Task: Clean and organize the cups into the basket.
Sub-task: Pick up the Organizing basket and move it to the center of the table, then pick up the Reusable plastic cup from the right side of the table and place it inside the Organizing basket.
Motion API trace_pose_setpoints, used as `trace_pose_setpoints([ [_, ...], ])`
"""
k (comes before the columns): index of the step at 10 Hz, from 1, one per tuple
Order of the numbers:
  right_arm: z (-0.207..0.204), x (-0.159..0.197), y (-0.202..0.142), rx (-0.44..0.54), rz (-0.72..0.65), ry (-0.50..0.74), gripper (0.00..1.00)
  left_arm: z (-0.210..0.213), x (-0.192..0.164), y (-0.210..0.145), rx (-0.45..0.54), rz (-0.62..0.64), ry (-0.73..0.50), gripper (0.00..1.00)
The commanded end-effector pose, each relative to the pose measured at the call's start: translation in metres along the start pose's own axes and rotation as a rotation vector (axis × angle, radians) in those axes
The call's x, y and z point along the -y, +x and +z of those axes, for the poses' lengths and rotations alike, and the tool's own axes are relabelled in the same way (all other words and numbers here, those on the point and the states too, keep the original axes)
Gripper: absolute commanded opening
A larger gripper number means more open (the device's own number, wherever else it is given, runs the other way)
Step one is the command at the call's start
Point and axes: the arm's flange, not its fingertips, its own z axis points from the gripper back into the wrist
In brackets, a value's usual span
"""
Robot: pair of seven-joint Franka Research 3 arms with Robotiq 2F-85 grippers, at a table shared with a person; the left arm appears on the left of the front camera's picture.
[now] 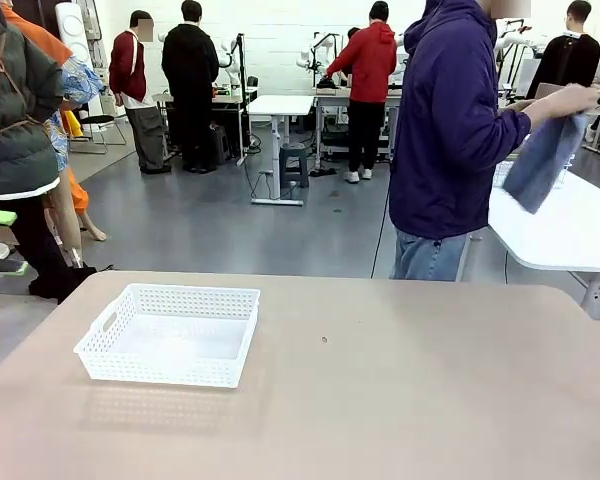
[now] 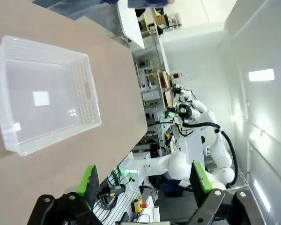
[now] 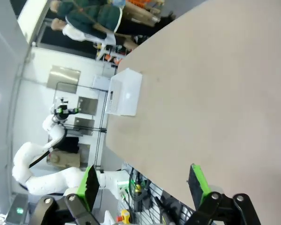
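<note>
Basket (image 1: 166,369) on table (image 1: 400,400), ahead of spread left gripper (image 2: 145,180), well apart from spread right gripper (image 3: 143,182); front view adds person (image 1: 450,130) holding blue cloth (image 1: 545,160).

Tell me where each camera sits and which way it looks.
Front view: fixed on the robot's side, looks across the table at the white basket and a person beyond.
Left wrist view: on that wrist, looks along the open left gripper over the basket; right arm beyond.
Right wrist view: on that wrist, looks along the open right gripper across the table; left arm beyond.
Shared: all three show the empty basket.
</note>
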Motion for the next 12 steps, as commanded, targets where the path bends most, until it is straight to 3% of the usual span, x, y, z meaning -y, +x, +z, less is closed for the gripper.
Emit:
trace_pose_setpoints([
  [1,0.019,0.006,-0.026,0.089,-0.007,0.043,1.0,0.02,0.002,-0.001,0.038,-0.021,0.012,1.0],
  [6,0.094,0.02,-0.069,0.354,-0.024,0.093,1.0,0.062,0.0,-0.032,0.121,0.033,0.105,1.0],
  [7,0.097,0.011,-0.068,0.441,0.012,0.089,1.0,0.056,-0.005,-0.02,0.107,0.027,0.062,1.0],
  [8,0.103,0.022,-0.058,0.303,-0.061,0.068,1.0,0.056,-0.005,-0.02,0.107,0.027,0.062,1.0],
  [12,0.103,0.022,-0.058,0.303,-0.061,0.068,1.0,0.056,-0.005,-0.02,0.107,0.027,0.062,1.0],
])
